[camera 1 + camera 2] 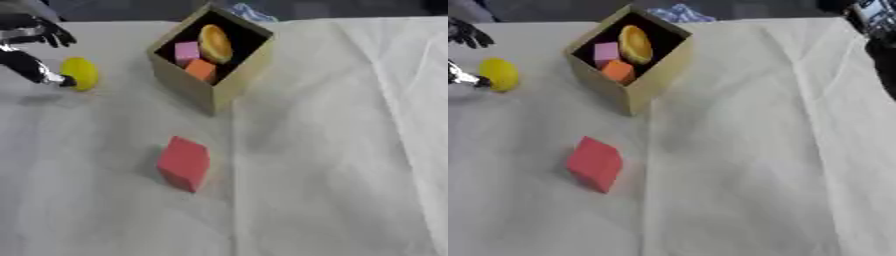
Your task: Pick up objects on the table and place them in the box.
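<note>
Left hand [31,47] is in at the upper left corner of the table [332,150], black fingers spread above and a lower digit reaching down to the yellow ball [80,73]. That fingertip sits right against the ball's left side; the ball rests on the white cloth, and nothing curls round it, so the hand reads as open. The left eye view gives most of this hand; the right eye view cuts it down to a few fingertips at the frame edge, with the ball just beside them.

Cardboard box [636,90] stands upright toward the far middle of the table, open top turned to the camera. Inside: a pink block [606,51], an orange block [618,71] just in front of it, and an orange rounded piece [635,44] leaning against the far right wall.

Red block [184,163] sits alone on the cloth, well in front of the box, turned at an angle.

Only the right eye view catches the right hand, in its upper right corner.
</note>
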Available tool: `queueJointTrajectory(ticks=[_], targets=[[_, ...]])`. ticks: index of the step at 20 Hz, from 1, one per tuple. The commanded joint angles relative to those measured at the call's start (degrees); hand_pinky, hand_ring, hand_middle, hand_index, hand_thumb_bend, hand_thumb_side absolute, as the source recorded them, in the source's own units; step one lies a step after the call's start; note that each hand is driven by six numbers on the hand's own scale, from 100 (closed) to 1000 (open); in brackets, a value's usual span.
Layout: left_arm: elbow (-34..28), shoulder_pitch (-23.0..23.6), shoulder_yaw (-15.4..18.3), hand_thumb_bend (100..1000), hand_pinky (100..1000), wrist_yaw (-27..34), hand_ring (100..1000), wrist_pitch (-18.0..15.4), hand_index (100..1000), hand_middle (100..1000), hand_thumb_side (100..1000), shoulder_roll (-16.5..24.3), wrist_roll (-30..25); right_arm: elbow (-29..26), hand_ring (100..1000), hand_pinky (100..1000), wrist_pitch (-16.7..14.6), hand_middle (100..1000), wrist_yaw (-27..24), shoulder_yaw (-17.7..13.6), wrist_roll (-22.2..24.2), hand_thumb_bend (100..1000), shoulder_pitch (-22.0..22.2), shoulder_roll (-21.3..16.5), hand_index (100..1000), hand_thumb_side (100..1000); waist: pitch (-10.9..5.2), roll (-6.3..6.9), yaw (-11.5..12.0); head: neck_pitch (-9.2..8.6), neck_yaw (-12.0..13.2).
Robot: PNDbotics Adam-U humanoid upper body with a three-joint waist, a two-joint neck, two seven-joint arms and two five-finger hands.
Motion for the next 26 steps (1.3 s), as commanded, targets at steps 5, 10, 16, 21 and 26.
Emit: queueJointTrajectory(ticks=[5, 10, 16, 21, 26], targets=[[1.1, -1.6, 1.9, 572, 829, -7.5, 801, 1.7, 903, 785, 406, 0.5, 5.9, -1.1, 861, 888, 0.0, 685, 0.3, -0.8, 0.1, 100, -0.7, -1.6, 847, 717, -0.26, -0.04, -0.3, -1.47, 0.7], [2.3, -1.8, 2.5, 469, 816, -6.9, 774, 1.0, 849, 745, 407, -0.1, 6.9, -1.1, 861, 889, 0.1, 684, 0.3, -1.0, 0.0, 100, -0.6, -1.7, 848, 720, 0.43, -0.02, -0.5, -1.73, 0.8], [2.8, -2.0, 2.4, 252, 788, -5.9, 722, 1.6, 768, 670, 316, -0.4, 6.5, -1.1, 862, 889, 0.2, 685, 0.3, -1.2, -0.3, 100, -0.4, -1.6, 848, 719, 0.68, 0.01, -0.7, -1.67, 0.8], [2.0, -2.5, 2.5, 146, 760, -5.7, 676, 1.8, 681, 621, 206, -0.6, 7.3, -1.1, 862, 889, 0.2, 685, 0.3, -1.2, -0.4, 100, -0.3, -1.5, 847, 716, 0.19, 0.12, -0.7, -1.35, 0.7], [-3.6, -4.5, 1.5, 100, 765, -1.9, 661, -0.2, 679, 613, 169, -2.2, 8.4, -1.1, 862, 889, 0.1, 685, 0.3, -1.1, -0.3, 100, -0.2, -1.5, 845, 712, -0.69, 0.22, -0.6, -0.74, 0.3]])
